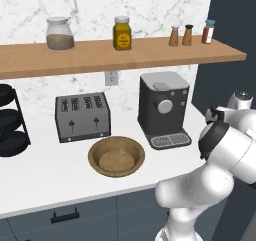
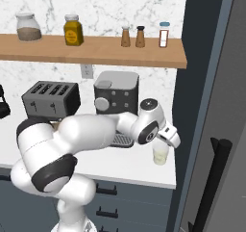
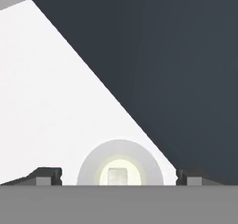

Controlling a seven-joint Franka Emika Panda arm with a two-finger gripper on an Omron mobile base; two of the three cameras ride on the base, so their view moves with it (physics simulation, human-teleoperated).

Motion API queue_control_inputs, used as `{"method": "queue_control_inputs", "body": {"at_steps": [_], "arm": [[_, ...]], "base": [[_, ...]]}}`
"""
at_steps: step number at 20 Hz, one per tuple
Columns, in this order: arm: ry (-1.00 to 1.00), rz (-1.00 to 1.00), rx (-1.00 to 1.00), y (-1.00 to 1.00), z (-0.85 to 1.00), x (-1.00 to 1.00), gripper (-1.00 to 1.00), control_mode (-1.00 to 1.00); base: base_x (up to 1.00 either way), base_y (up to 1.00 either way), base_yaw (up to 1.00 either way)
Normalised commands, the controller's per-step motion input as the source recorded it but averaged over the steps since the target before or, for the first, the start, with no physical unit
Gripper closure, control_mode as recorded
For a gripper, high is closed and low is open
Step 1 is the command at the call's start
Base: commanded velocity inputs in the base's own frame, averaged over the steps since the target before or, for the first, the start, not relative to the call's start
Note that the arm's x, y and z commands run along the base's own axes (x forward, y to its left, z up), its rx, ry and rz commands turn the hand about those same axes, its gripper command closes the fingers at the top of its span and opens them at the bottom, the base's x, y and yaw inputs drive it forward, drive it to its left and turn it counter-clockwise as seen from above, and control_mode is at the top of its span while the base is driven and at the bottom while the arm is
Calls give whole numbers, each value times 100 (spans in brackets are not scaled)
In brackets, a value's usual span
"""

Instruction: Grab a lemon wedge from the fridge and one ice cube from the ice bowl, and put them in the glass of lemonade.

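Observation:
In the hand view I look straight down into the glass of lemonade (image 3: 120, 169), a clear tumbler of pale yellow liquid with a small pale ice cube (image 3: 117, 175) in it. My gripper (image 3: 118, 178) hangs over it, open, with one fingertip on each side of the glass and nothing held. From the right base view the glass of lemonade (image 2: 160, 155) stands on the white counter beside the fridge (image 2: 202, 82), just under my gripper (image 2: 169, 138). The wooden ice bowl (image 1: 116, 156) sits in front of the toaster. The lemon wedge is out of view.
A coffee machine (image 1: 163, 109) stands just left of the glass, with a toaster (image 1: 82, 116) further left. The wooden shelf (image 1: 100, 55) above carries jars and shakers. The fridge door's black handle (image 2: 216, 178) is at the right. The counter edge (image 2: 144, 180) runs close in front of the glass.

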Motion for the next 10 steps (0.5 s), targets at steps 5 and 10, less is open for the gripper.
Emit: {"method": "queue_control_inputs", "body": {"at_steps": [5,10], "arm": [[-2,0,0,5,0,-23,-100,-100],[-4,0,2,0,0,-35,-100,-100]], "base": [[0,0,0],[0,0,0]]}}
